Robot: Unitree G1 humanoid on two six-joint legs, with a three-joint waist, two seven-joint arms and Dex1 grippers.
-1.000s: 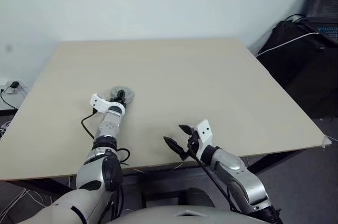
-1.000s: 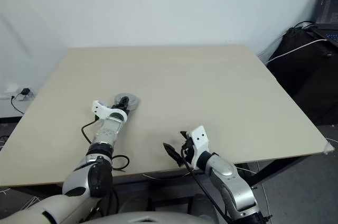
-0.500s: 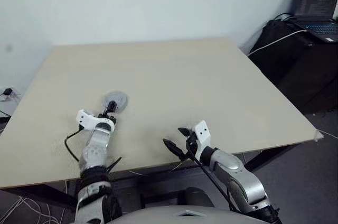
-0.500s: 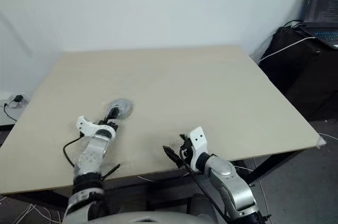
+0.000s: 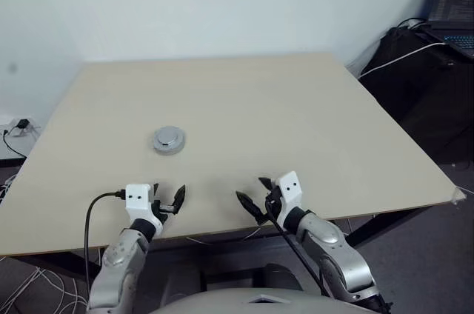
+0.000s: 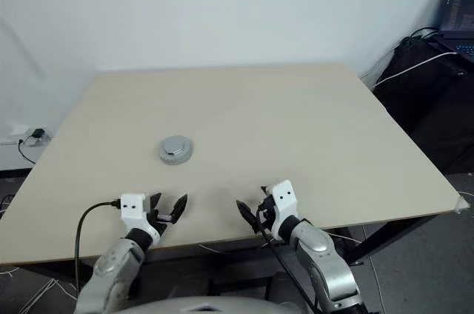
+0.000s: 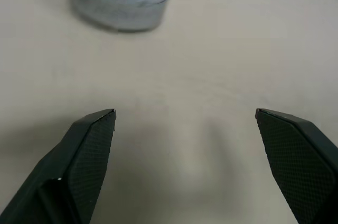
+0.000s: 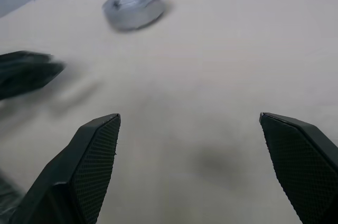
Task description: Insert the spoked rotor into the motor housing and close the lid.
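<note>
Both grippers — left gripper (image 5: 167,201) and right gripper (image 5: 253,195) — hover spread and empty at the table's (image 5: 296,121) near edge. Toward its left side sits the lid (image 5: 169,140), seemingly closed over the motor housing — the assembly looks finished; nothing remains except confirming seating.

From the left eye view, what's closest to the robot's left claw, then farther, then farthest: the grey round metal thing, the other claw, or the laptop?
1. Closed motor assembly, ahead on the table.
2. Right gripper, beside the left gripper at the table's near edge.
3. Laptop, far right, off the table.
</note>
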